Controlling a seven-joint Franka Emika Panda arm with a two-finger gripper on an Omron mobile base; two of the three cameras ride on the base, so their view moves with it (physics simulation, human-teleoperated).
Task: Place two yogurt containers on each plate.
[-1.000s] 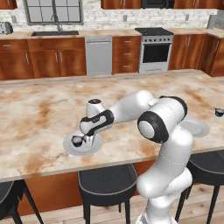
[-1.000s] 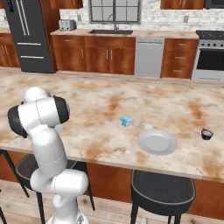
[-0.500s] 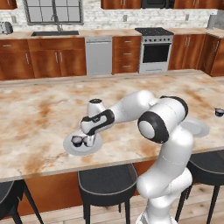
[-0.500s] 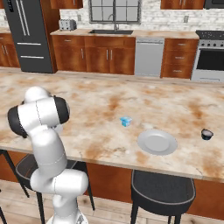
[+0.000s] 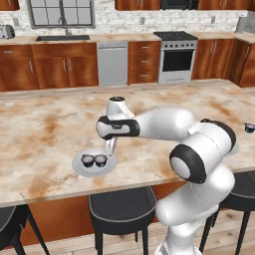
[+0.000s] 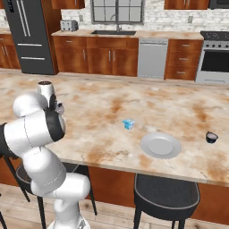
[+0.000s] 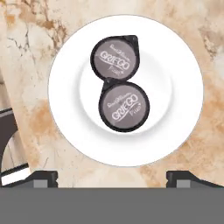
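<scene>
**Two dark cups on the near plate, second plate bare**

Two dark yogurt cups (image 7: 116,57) (image 7: 124,106) sit touching at the middle of a round, smooth white plate (image 7: 183,87). Both have flat foil lids with printed lettering, and each lid has a small corner tab. The pair lines up along an axis running away from the fingertips in the hand view. The plate's shallow rim leaves a broad bare ring around them. This plate (image 5: 79,168) lies near the front edge of the marbled tan counter (image 5: 45,124), with open stone on all sides.

The gripper (image 7: 112,177) hovers above the plate, its fingers spread wide and holding nothing.

On the right, the second plate (image 6: 160,145) is bare. The boxy light blue container (image 6: 129,124) stands near it on the left; a third dark cup (image 6: 211,137) stands well apart, to its right.
</scene>
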